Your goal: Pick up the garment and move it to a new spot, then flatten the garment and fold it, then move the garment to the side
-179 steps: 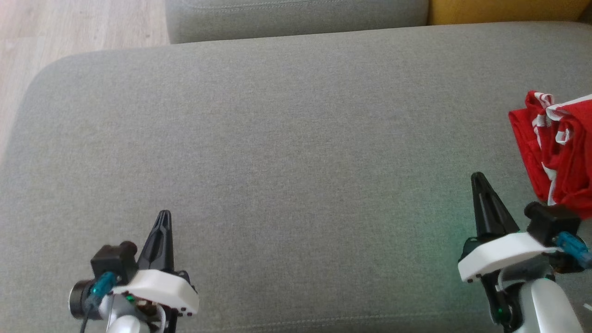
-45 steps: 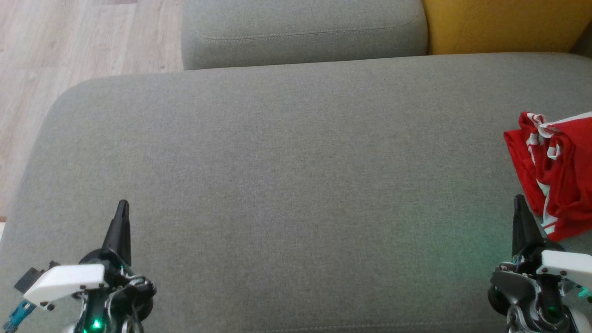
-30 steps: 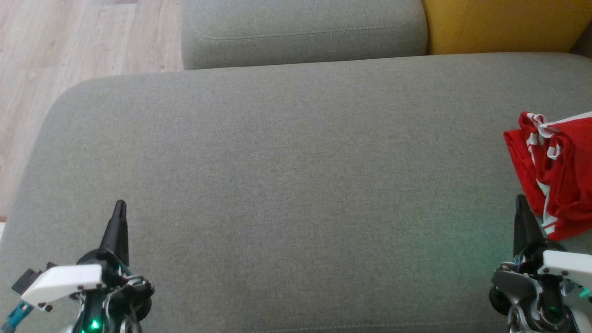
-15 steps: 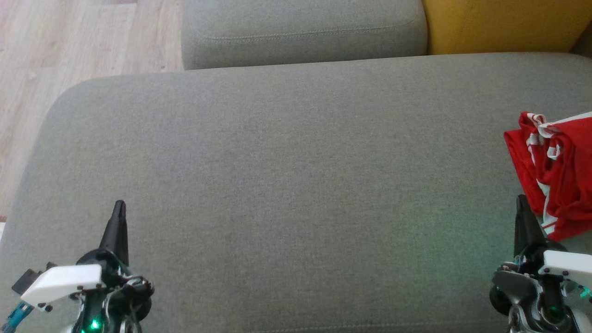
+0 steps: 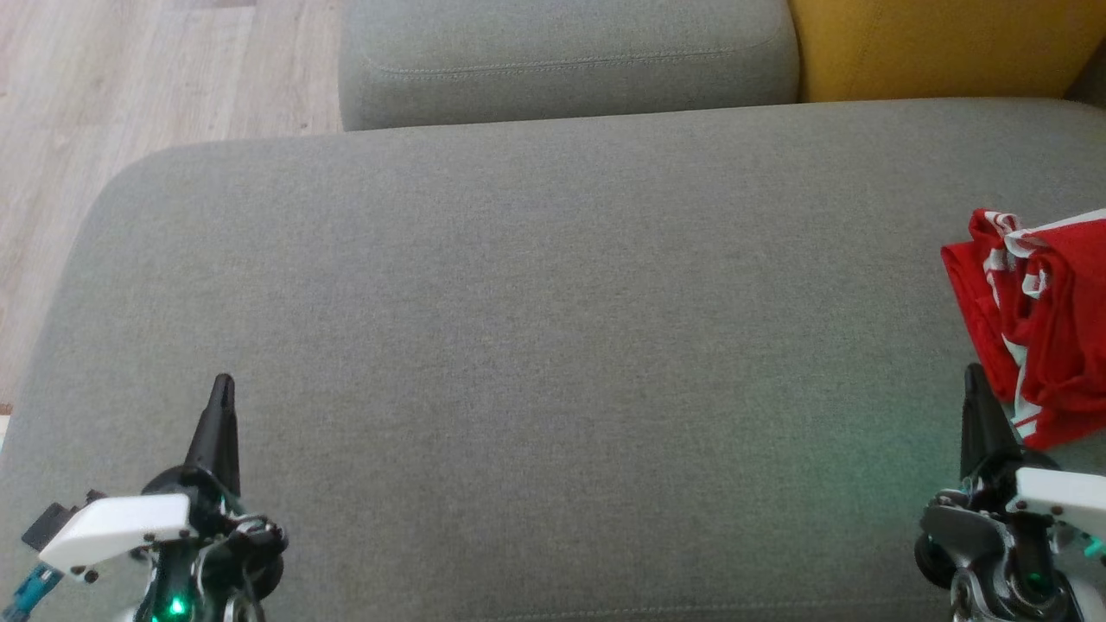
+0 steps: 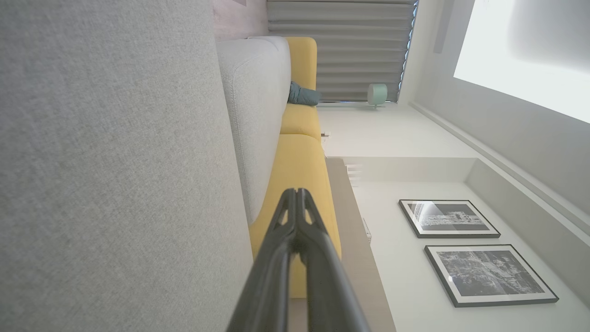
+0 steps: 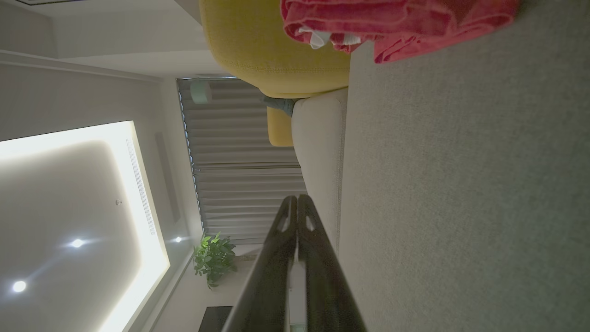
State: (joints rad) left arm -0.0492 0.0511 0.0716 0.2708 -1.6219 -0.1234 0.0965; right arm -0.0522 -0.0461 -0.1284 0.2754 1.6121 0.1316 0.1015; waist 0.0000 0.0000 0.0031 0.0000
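Observation:
The garment (image 5: 1041,320), red with white trim, lies bunched at the right edge of the grey cushion (image 5: 536,328); the right wrist view has the garment (image 7: 392,23) along its top. My right gripper (image 5: 971,373) is shut with nothing in it, its tip just above and left of the garment's lower corner, and its fingers (image 7: 295,203) are pressed together. At the lower left my left gripper (image 5: 225,382) is shut and empty too, far from the garment, with its closed fingers (image 6: 297,196) pointing along the cushion.
A second grey cushion (image 5: 562,60) and a yellow cushion (image 5: 942,47) stand behind the big one. Wooden floor (image 5: 130,78) lies past the cushion's left edge. The broad middle of the cushion is bare fabric.
Almost nothing has moved over the last second and a half. Six seconds ago the head view looked lower and both grippers stood differently.

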